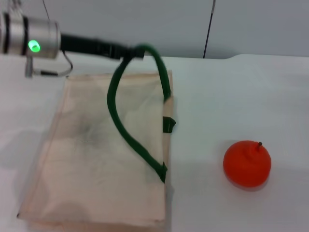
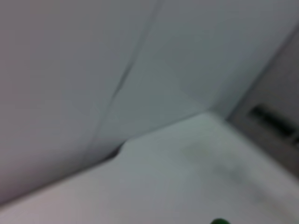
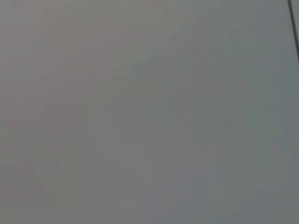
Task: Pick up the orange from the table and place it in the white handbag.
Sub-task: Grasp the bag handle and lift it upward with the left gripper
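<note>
The orange (image 1: 247,163) sits on the white table (image 1: 227,92) at the right, stem up, well clear of the bag. The white handbag (image 1: 91,164) lies flat on the table at the left. My left gripper (image 1: 133,52) reaches in from the upper left and is shut on the top of one green handle (image 1: 115,108), holding the loop lifted above the bag. A sliver of green handle (image 2: 219,221) shows at the edge of the left wrist view. My right gripper is out of view; its wrist view shows only a blank grey surface.
A second green handle strip and tab (image 1: 167,123) lie along the bag's right edge. A grey wall (image 1: 193,24) stands behind the table's far edge. Bare tabletop lies between the bag and the orange.
</note>
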`<state>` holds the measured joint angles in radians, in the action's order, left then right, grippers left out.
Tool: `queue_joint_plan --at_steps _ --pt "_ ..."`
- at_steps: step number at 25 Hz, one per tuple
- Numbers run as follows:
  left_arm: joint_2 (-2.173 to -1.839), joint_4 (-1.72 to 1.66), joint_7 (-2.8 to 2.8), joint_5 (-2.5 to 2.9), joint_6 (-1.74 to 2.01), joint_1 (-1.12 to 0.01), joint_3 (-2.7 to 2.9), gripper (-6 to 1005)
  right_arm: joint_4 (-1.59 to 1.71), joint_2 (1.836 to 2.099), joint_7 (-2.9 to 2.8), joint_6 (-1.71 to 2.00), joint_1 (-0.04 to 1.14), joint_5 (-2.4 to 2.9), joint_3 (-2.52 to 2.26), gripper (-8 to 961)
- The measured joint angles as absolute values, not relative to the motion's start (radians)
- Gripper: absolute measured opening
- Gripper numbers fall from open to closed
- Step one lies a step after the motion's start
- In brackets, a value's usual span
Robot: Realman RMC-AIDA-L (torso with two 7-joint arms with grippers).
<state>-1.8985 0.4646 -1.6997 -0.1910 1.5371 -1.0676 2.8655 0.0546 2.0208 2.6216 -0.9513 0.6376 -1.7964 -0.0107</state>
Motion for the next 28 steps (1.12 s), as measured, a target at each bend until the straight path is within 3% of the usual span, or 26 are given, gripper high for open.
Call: queue_joint_plan --at_steps 10,19,23,26,28 --pt "-1.886 0.825 -1.752 -0.367 2.040 -1.149 2.867 134 0.064 2.021 2.590 -0.951 0.623 -1.794 -0.012 870" --pt "-1.807 0.843 -1.859 -0.190 2.056 -1.186 2.869 133 0.129 2.016 2.427 -0.960 0.596 -1.692 -0.030 858" --pt "-1.802 0.848 -1.864 -0.185 2.057 -1.190 2.868 133 0.255 2.013 2.165 -1.032 0.574 -1.491 -0.074 852" --pt "-1.799 0.852 -1.868 -0.189 2.057 -1.201 2.869 133 0.390 1.993 1.929 -1.184 0.552 -1.317 -0.098 848" --pt "-1.799 0.853 -1.869 -0.192 2.057 -1.204 2.868 133 0.436 1.958 1.831 -1.296 0.549 -1.217 -0.100 846"
